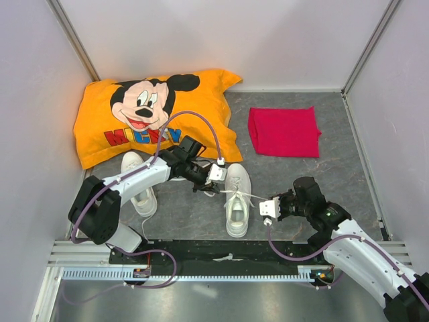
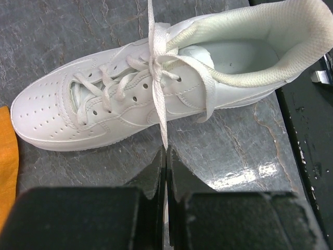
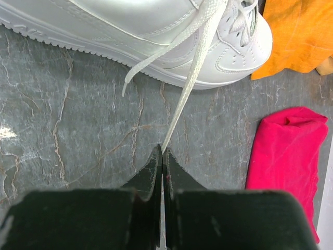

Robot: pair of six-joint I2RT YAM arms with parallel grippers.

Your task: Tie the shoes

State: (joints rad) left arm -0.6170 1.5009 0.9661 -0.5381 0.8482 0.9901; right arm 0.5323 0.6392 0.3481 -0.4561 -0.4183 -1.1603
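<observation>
Two white sneakers lie on the grey floor. The right shoe (image 1: 237, 201) lies between my grippers; the left shoe (image 1: 138, 184) lies beside the left arm. My left gripper (image 1: 212, 180) is shut on one white lace (image 2: 158, 99) of the right shoe (image 2: 156, 88) and holds it taut. My right gripper (image 1: 263, 203) is shut on the other lace (image 3: 190, 83) of the same shoe (image 3: 156, 36), pulled taut to the right. The laces cross over the shoe's tongue. A loose lace end (image 3: 136, 70) hangs down the shoe's side.
An orange Mickey pillow (image 1: 151, 114) lies at the back left, just behind the shoes. A folded red cloth (image 1: 283, 131) lies at the back right, also in the right wrist view (image 3: 286, 156). White walls enclose the floor. A black rail (image 1: 221, 251) runs along the near edge.
</observation>
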